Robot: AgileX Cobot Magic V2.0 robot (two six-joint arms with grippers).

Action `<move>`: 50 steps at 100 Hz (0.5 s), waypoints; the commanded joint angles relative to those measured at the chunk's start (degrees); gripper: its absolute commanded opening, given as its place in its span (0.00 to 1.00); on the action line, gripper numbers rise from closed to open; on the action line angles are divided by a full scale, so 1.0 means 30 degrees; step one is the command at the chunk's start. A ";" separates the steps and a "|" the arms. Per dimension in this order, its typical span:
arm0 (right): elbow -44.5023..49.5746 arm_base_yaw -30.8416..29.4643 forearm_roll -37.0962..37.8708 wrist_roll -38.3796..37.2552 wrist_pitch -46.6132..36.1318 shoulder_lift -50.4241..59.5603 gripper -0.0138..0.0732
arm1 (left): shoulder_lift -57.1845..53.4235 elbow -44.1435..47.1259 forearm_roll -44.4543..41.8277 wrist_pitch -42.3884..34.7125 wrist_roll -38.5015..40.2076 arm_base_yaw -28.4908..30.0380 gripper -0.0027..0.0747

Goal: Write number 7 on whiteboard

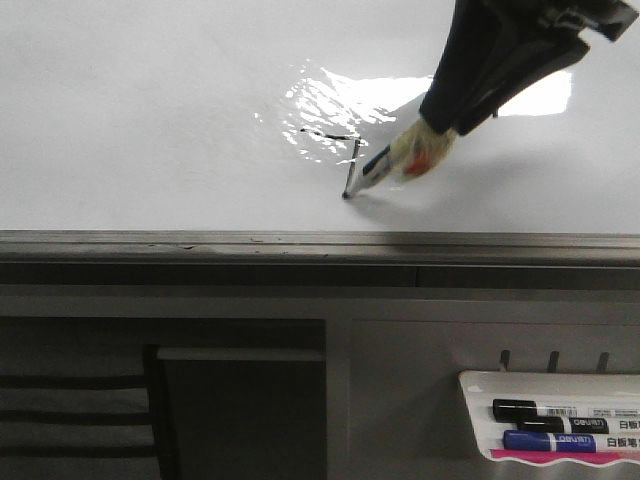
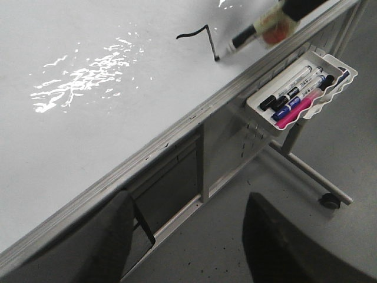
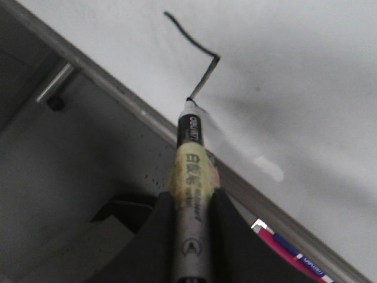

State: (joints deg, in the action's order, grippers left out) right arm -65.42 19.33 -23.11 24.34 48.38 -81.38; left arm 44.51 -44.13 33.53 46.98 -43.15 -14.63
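On my front feed the large glossy white whiteboard fills the upper half, with bright glare patches near its middle and a grey metal lower edge beneath. The number 7, a thin black marker figure, sits low on the board just beside the glare: its short top stroke runs roughly level, and the longer downstroke drops from the stroke's right end, leaning slightly left, toward the metal edge without reaching it.

My right claw is clenched on a black-and-white marker pen with yellowish tape wrapped round its barrel. The pen's long axis slants down and to the left in the front feed, its tip pointing at the board and touching the bottom end of the downstroke. In the right wrist feed the barrel runs straight out between the two dark fingers.

My left claw hangs off to the side, below the board's edge, its two dark fingers spread wide with nothing between them.

A small white marker tray hangs on the grey stand below the board's right part. It holds two black-capped markers, a blue marker and a pink object lying side by side lengthwise.
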 commanded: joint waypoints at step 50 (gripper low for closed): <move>-0.3755 0.1428 -0.4482 1.0111 0.6737 0.2308 0.08 | 0.2302 -0.1924 0.2256 0.1781 -0.4252 -0.1830 0.53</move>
State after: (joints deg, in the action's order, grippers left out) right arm -73.99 22.59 -33.44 46.92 65.75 -77.16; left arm 49.01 -47.07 36.34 52.27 -50.63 -17.39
